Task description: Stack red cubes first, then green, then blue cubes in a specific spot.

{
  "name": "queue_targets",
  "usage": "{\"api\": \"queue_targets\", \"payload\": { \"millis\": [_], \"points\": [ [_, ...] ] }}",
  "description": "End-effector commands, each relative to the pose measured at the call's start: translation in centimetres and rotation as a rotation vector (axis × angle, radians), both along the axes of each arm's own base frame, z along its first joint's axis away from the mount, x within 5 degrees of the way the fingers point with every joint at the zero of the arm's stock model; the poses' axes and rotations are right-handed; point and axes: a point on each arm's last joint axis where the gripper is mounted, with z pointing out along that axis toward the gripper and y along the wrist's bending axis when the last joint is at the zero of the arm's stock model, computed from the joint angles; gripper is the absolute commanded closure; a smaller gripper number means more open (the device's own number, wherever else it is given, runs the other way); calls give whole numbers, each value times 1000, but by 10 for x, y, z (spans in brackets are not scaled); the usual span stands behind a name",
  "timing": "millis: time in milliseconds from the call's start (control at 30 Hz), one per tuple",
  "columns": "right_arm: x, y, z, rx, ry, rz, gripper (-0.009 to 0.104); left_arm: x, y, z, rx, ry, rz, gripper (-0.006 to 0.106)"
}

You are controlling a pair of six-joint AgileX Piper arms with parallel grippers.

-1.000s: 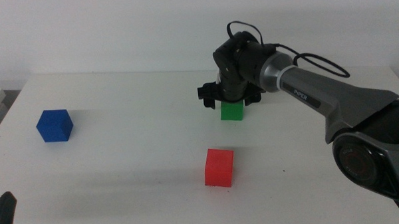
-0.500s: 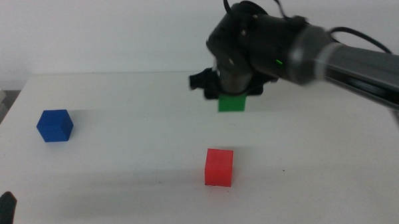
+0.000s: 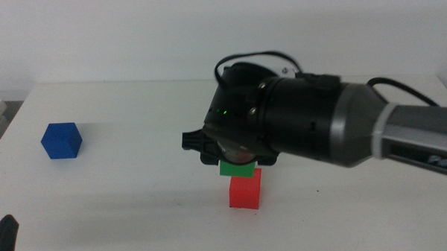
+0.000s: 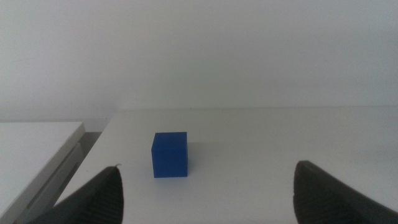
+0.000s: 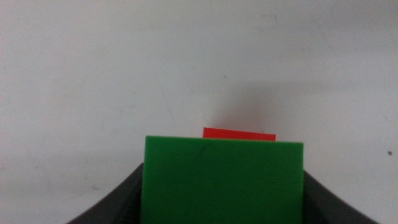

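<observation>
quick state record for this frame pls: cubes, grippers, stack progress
red cube: small matte red cube on the white tabletop
green cube: small matte green cube held right above the red; contact unclear
blue cube: small matte blue cube, table's left side, untouched
right gripper: shut on green cube
left gripper: open, waiting, facing blue cube
stack: green not yet released

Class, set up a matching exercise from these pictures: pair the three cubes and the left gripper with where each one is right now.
Things:
1. green cube
2. red cube
3. blue cube
4. left gripper

Places:
A. alone at the table's left side
B. held in the right gripper
C. waiting open, facing the blue cube
D. on the table just under the held cube

Pairs: 1-B, 2-D, 3-A, 4-C
</observation>
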Motion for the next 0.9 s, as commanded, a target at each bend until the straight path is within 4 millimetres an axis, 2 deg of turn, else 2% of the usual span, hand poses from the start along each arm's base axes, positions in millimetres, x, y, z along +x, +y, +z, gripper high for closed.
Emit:
{"api": "queue_targets", "payload": {
  "millis": [0,167,867],
  "points": [
    [1,0,-9,-22,13,-28,95,0,0,1,-6,-15,0,7],
    [5,0,-25,-61,39,-62,95,0,0,1,-6,-15,0,7],
    [19,-1,-54,-128,42,-86,95,0,0,1,-6,-15,0,7]
  ]
}}
